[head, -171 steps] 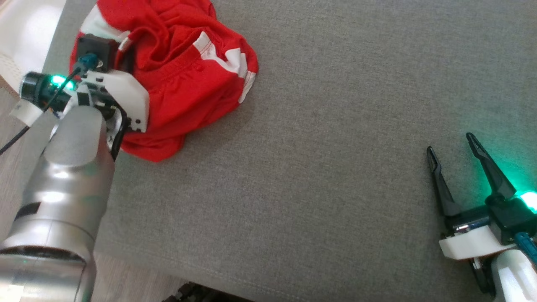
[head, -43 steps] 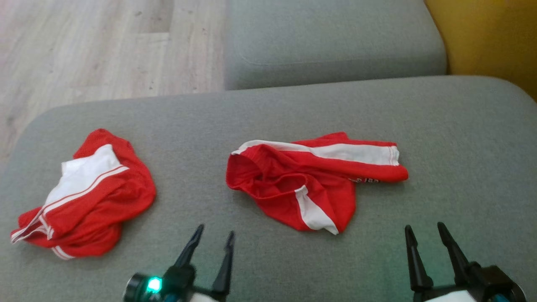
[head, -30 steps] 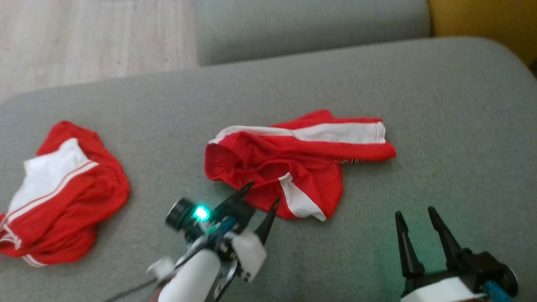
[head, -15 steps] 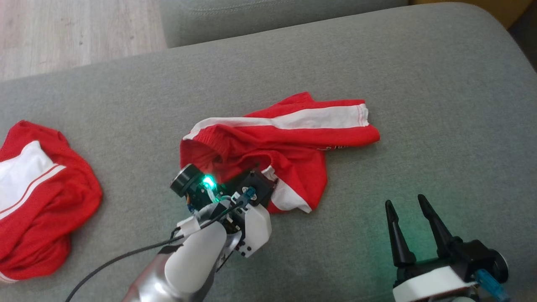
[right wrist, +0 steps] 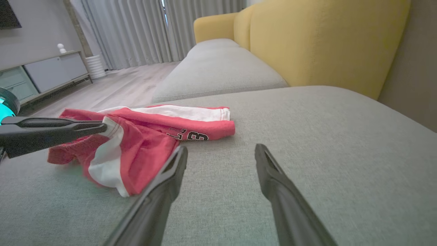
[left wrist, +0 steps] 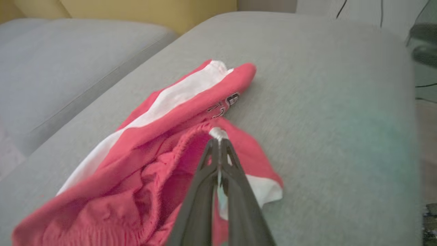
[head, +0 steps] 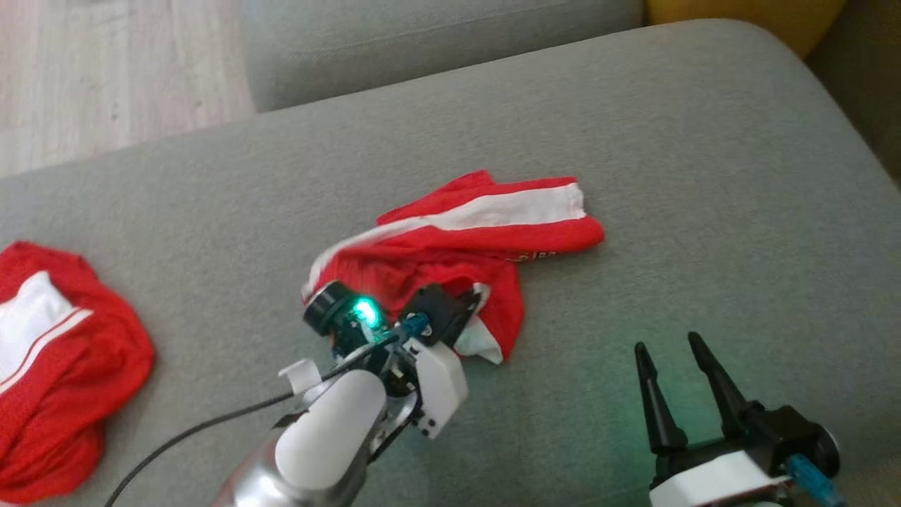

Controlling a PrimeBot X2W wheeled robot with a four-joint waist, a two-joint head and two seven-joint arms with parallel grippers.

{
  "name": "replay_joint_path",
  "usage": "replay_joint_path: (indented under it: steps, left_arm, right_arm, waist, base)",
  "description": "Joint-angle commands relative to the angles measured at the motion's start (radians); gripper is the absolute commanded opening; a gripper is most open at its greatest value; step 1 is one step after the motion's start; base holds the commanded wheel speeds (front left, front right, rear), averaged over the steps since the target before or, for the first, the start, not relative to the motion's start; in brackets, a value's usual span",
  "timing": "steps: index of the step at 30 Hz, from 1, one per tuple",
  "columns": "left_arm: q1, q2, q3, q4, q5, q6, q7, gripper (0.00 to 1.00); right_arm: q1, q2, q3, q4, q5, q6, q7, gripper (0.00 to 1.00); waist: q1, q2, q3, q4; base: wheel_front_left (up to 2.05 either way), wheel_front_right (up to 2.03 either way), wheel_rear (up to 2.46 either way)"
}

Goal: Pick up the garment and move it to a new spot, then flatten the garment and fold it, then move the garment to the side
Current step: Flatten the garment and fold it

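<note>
Grey woven fabric covers the broad seat cushion [head: 704,176] that we work over. Beyond its far edge lie a second grey cushion [head: 422,35] and pale wood floor [head: 105,70]. Roughly at the middle of the seat lies the garment [head: 464,236], a pair of red shorts with a white side stripe. It is bunched and half twisted, with one leg stretched out to our right and the waistband end gathered toward us. Well apart from it, at the seat's left end, sits another red and white heap [head: 63,380], which we leave alone. Our right gripper [head: 666,341] hovers over bare fabric to the right of the shorts and nearer to us, jaws spread wide and holding nothing. Our left gripper [left wrist: 218,138] reaches into the near part of the shorts. Its two dark fingers are pressed together, with a fold of the elastic waistband pinched at the tips where a white panel meets the red. We judge that we are in the first step, with the grasp made and the lift just beginning, since most of the cloth rests on the seat. The next move, as we see it, calls for raising the left arm until the hanging legs clear the surface, then carrying the shorts to a free spot away from the other heap. The pinch looks thin, so a sharp pull could slip the fold out.
</note>
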Motion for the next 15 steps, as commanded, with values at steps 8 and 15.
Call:
replay_joint_path:
  steps: [8,15]
  left_arm:
    - [-0.247,-0.013,-0.104,-0.144,-0.334,-0.006,0.013,0.0]
    - [-0.471,-0.015,-0.059,-0.171,-0.392,-0.005,-0.062,0.0]
  right_arm:
    - [-0.003,-0.007,0.049,-0.008,0.032,0.007,-0.004,1.0]
    - [0.023,-0.007,0.05,-0.013,0.039,0.007,-0.004,1.0]
  waist:
    - [0.0,0.0,-0.065,-0.06]
    - [0.0,0.0,-0.1,-0.043]
  base:
    - [0.0,0.0,0.0]
    - [0.0,0.0,0.0]
